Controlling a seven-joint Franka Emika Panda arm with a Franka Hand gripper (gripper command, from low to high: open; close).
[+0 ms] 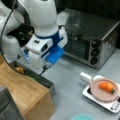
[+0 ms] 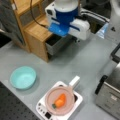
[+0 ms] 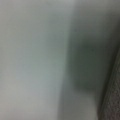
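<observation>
My gripper (image 1: 37, 62) hangs below the arm's blue wrist piece, over the table beside the open grey drawer (image 1: 43, 81) of the wooden cabinet (image 1: 22, 92). Its fingers are hidden behind the hand and the drawer wall in only one front view. In a front view the hand (image 2: 79, 30) sits just past the drawer (image 2: 53, 46). A small yellow item (image 1: 20, 70) lies in the drawer beside the hand. An orange carrot (image 1: 107, 87) lies in a pink pan (image 1: 96, 91) on a white cooker (image 1: 87, 93), far from the gripper. The wrist view shows a blurred pale surface and dark areas at the right.
A silver toaster oven (image 1: 92, 37) stands at the back right. A teal bowl (image 2: 23, 77) rests on the grey table (image 2: 82, 60) near the cabinet (image 2: 35, 32). The pan's white handle (image 2: 74, 81) points between the drawer and the toaster oven. The carrot (image 2: 59, 100) sits mid-pan.
</observation>
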